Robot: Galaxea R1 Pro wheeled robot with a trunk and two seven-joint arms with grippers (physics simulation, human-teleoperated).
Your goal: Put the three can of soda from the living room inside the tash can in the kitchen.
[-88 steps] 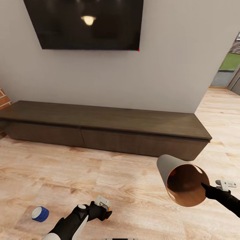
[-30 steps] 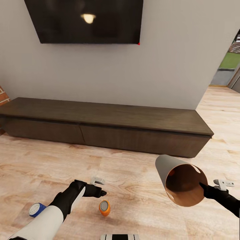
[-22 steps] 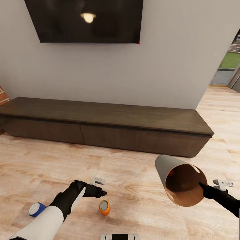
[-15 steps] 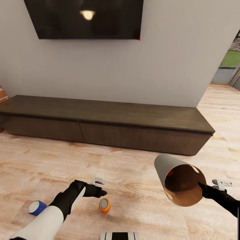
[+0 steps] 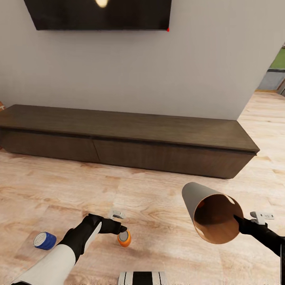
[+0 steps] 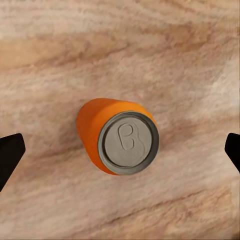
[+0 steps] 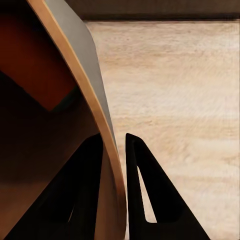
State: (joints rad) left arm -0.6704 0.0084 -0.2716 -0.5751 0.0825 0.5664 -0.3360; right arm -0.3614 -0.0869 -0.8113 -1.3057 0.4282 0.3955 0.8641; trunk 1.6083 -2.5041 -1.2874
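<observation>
From the head camera I had the left gripper [image 5: 120, 228] hanging just above an orange soda can [image 5: 124, 238] that stood upright on the wood floor [image 5: 158, 221], well out in front of the long dark cabinet [image 5: 126, 144]. A blue can [image 5: 44, 240] stood upright on the floor, further from the cabinet's right end than the orange one. My right gripper [image 5: 237, 221] held the trash can [image 5: 211, 215] tipped over in the air, its brown mouth turned toward me, in front of the cabinet's right end. Above the cabinet hung the black TV [image 5: 99, 16].

On the left wrist camera the soda can's [image 6: 118, 136] grey top faced straight up at me, and the black fingers [image 6: 10, 157] showed only as tips at the two edges, spread wide with the can centred between them and touching neither.

On the right wrist camera the fingers [image 7: 145, 195] were pinched narrow onto the trash can's rim [image 7: 82, 95], one inside the wall and one outside.

I judged this to be the pick-up of a can, with the kitchen leg not yet begun. The next move, as I read it, called for a straight drop until the fingers straddled the body, then a firm close without knocking it over.
</observation>
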